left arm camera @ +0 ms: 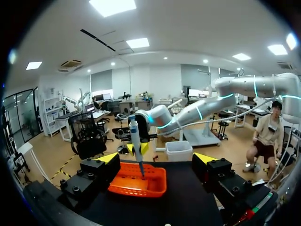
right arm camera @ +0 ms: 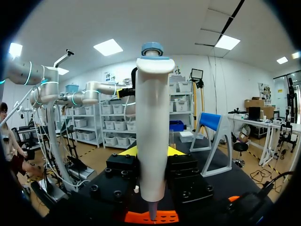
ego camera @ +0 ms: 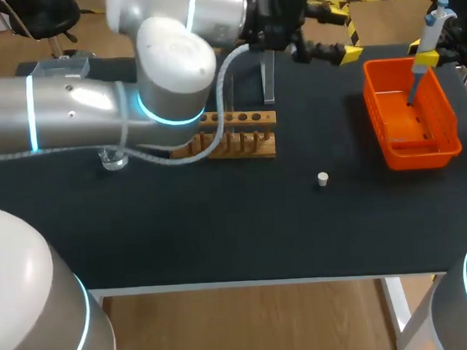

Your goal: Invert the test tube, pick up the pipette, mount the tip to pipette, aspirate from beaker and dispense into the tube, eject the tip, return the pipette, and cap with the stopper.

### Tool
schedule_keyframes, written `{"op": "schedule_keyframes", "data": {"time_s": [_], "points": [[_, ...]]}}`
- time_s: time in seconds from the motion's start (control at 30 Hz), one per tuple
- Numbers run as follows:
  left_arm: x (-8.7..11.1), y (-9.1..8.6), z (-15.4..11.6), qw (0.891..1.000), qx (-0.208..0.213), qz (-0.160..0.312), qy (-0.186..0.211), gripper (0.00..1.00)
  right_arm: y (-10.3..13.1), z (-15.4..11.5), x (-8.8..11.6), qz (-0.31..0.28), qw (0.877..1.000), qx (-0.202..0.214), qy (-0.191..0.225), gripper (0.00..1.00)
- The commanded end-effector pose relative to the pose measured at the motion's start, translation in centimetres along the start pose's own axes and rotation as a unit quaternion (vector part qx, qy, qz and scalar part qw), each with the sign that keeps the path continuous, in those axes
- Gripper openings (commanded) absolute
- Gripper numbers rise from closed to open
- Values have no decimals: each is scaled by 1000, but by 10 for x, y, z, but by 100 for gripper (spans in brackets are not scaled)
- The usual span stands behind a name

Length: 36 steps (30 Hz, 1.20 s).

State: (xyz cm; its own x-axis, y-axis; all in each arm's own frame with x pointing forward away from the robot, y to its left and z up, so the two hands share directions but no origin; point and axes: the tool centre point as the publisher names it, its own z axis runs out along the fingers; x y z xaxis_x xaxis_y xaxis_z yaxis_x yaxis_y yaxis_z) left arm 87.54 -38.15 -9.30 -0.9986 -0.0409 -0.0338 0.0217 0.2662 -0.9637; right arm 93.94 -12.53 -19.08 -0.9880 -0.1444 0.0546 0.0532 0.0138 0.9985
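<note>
My right gripper (ego camera: 427,55) is shut on the white pipette (ego camera: 433,27) with a blue cap and holds it upright at the table's far right. The pipette's lower end hangs inside the orange basket (ego camera: 450,124). In the right wrist view the pipette (right arm camera: 153,132) fills the space between the fingers of the right gripper (right arm camera: 153,153). My left gripper (ego camera: 343,33) stands open above the table's back edge, empty, facing the basket (left arm camera: 155,188) and the pipette (left arm camera: 135,139). A small white stopper (ego camera: 322,179) lies on the mat. I cannot make out the test tube.
A wooden tube rack (ego camera: 243,135) stands mid-table, partly hidden by my left arm (ego camera: 166,76). A glass beaker (ego camera: 114,159) sits at the left under that arm. A grey stand (ego camera: 268,79) is behind the rack.
</note>
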Motion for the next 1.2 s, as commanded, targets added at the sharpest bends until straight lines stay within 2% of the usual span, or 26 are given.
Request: {"op": "schedule_keyframes", "data": {"time_s": [0.03, 0.23, 0.87, 1.2], "points": [[10, 15, -25, 998, 59, 5, 6, 100, 0, -1, -1, 0, 1000, 1, 1, 0], [18, 34, -37, 997, 74, 5, 24, 100, 0, -1, -1, 0, 1000, 1, 1, 0], [45, 104, -79, 993, 110, -33, -32, 100, 0, -1, -1, 0, 1000, 1, 1, 0], [52, 124, -97, 990, 125, -32, -49, 100, 0, -1, -1, 0, 1000, 1, 1, 0]]}}
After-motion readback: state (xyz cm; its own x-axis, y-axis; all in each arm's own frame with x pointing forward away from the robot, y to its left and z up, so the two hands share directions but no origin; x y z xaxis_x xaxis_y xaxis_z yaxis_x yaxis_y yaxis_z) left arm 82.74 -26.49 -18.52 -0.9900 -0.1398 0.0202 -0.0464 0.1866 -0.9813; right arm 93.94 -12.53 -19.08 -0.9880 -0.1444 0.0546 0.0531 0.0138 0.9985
